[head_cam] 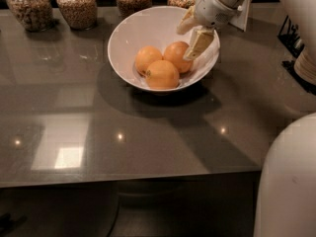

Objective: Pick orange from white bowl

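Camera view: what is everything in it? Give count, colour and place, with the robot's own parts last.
bowl: one, white, on the table toward the back
orange: one, deep orange, right side of the bowl, next to the gripper
other oranges: two, orange, in the bowl at front and left
jars: four, clear glass with brown contents, along the table's back edge
table: one, dark grey, glossy
black object: one, far right, too cut off to identify
gripper: one, cream fingers, open, inside the bowl's right side
arm: one, white, top right
another part of the arm: one, white, bottom right
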`<state>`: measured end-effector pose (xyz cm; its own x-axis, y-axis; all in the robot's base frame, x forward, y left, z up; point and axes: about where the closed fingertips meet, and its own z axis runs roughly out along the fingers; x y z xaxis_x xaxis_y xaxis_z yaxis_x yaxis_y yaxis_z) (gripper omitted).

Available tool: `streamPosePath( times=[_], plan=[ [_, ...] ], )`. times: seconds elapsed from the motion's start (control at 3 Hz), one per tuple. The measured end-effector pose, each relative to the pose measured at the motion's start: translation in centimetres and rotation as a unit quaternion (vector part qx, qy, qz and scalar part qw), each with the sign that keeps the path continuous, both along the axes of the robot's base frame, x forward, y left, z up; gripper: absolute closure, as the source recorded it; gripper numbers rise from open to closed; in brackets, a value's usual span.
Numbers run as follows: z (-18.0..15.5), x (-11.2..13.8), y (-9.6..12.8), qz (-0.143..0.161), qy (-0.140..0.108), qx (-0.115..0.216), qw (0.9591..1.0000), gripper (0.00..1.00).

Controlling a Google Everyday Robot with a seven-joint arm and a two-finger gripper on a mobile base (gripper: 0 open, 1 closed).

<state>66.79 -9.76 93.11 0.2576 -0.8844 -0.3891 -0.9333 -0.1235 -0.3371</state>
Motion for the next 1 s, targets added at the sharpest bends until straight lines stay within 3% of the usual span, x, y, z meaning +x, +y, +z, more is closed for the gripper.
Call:
streamPosePath(
  times=[1.0],
  plan=[
    [-4.1, 1.6, 1.2, 0.035, 0.029, -0.001, 0.9990, 0.38]
  ],
)
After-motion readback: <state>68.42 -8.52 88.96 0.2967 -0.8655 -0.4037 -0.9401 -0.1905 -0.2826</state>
